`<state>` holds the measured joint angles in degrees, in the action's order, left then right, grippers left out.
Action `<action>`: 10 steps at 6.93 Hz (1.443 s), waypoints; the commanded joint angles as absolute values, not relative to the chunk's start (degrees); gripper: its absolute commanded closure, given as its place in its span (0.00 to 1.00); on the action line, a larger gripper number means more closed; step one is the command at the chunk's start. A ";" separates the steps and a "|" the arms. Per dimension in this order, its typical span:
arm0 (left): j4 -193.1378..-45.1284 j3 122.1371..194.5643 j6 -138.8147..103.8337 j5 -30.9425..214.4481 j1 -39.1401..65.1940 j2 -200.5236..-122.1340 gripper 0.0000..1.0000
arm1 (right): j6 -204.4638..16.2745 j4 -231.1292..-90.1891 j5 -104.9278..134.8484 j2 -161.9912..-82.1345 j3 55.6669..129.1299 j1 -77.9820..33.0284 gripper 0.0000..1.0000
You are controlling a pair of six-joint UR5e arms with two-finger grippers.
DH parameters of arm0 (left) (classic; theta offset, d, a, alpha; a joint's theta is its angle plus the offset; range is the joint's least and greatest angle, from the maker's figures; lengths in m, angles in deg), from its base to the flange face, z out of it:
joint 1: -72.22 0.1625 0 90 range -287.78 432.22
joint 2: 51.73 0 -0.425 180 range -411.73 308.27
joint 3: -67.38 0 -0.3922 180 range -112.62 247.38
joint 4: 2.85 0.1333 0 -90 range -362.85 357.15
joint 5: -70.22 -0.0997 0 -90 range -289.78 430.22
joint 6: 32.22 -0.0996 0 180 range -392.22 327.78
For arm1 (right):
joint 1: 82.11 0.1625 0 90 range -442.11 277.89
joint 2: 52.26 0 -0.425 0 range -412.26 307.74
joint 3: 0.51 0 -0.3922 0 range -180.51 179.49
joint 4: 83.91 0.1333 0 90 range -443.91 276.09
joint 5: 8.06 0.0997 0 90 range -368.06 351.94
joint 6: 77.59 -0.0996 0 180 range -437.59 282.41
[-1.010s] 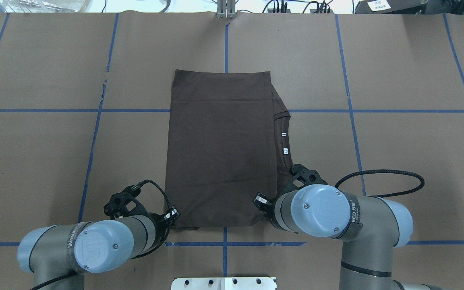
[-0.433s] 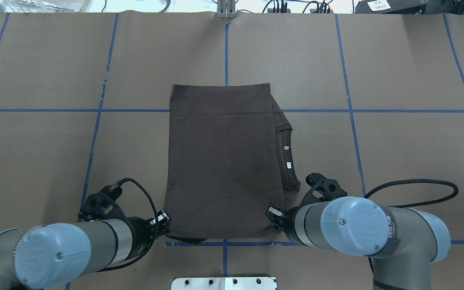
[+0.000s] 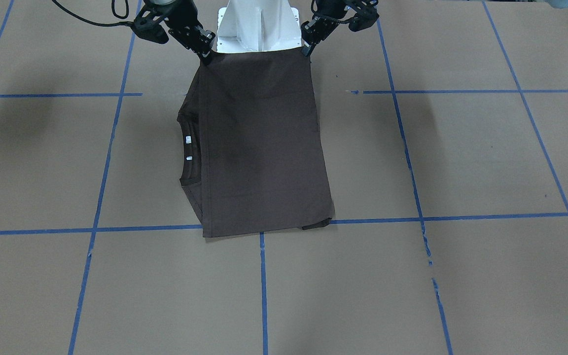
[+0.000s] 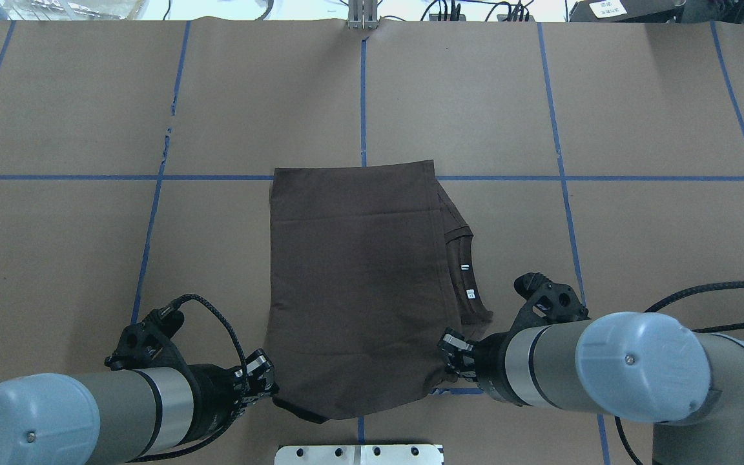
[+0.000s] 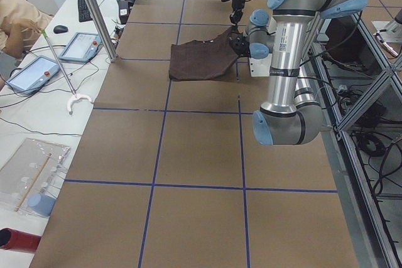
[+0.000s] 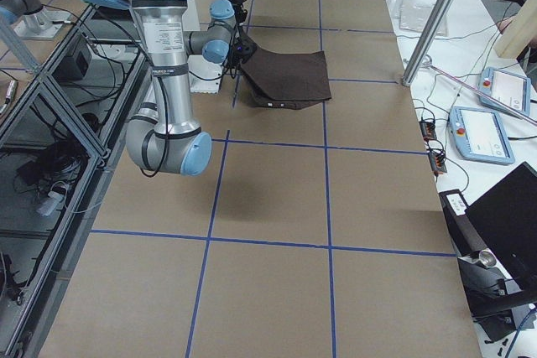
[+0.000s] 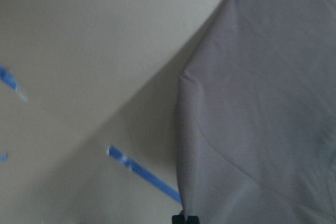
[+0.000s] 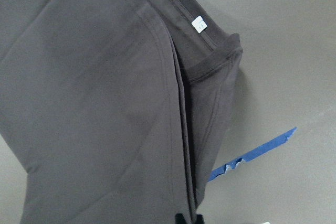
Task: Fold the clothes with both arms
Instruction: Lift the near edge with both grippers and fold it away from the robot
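Note:
The dark brown T-shirt (image 4: 359, 284) lies folded into a tall rectangle at mid-table, collar and white neck tags (image 4: 467, 281) showing at its right edge. My left gripper (image 4: 268, 386) is shut on its near left corner. My right gripper (image 4: 451, 361) is shut on its near right corner. In the front-facing view the shirt (image 3: 259, 148) has its near edge raised off the table between the right gripper (image 3: 206, 53) and left gripper (image 3: 307, 49); the far part rests flat. The wrist views show fabric (image 7: 262, 103) and the collar (image 8: 199, 30) hanging from the fingertips.
The white base pedestal (image 4: 359, 454) stands just behind the lifted edge. Blue tape lines (image 4: 55, 177) grid the brown table. Side views show a metal pole (image 5: 94, 10), tablets (image 5: 81, 45) and an operator's arm (image 5: 16, 17) at the table's far side.
Both arms have drawn back toward the base, dragging the shirt toward the robot a little. Its near edge has risen and sags between the grippers.

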<state>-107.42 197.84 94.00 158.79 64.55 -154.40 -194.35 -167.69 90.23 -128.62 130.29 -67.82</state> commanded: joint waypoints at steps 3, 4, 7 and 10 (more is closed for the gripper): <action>-104.03 190.46 79.96 158.99 51.00 -161.84 1.00 | -188.20 -166.97 96.50 -116.70 113.27 -51.05 1.00; -104.28 184.08 76.19 159.08 46.95 -166.21 1.00 | -185.20 -166.97 100.88 -113.37 108.61 -46.99 1.00; -111.71 170.27 70.44 158.90 41.21 -169.50 1.00 | -184.56 -153.25 101.45 -105.44 88.24 -43.36 1.00; -120.43 157.08 68.26 158.64 39.19 -173.18 0.79 | -181.24 -148.88 101.71 -100.77 76.86 -42.82 0.96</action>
<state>-117.62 162.45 69.87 158.76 40.14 -171.47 -183.42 -151.16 101.66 -101.82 81.01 -43.01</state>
